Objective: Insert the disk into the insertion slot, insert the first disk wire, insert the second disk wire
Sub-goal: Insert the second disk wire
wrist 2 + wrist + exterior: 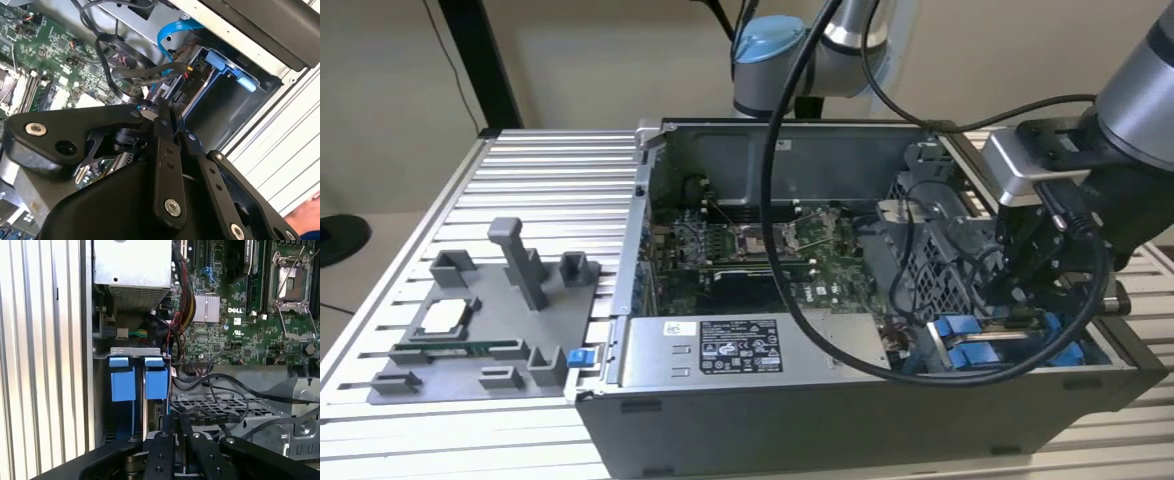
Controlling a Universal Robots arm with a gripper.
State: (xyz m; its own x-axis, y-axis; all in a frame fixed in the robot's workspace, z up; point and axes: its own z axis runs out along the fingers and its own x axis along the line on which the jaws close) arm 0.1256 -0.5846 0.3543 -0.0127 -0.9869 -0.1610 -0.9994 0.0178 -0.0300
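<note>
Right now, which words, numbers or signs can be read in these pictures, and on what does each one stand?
"DELL" can be quoted with confidence.
Black label on the grey power-supply box, exterior view: lines of print and symbols, too small to read.
Motherboard, first wrist view: a white "DELL" logo, and tiny component markings too small to read surely.
Blue tabs, first wrist view: no print visible.

jaws near-closed over black cable (pixel 210 415) | blue tabs (pixel 137 377) beside | motherboard (pixel 240 315) beyond
</note>
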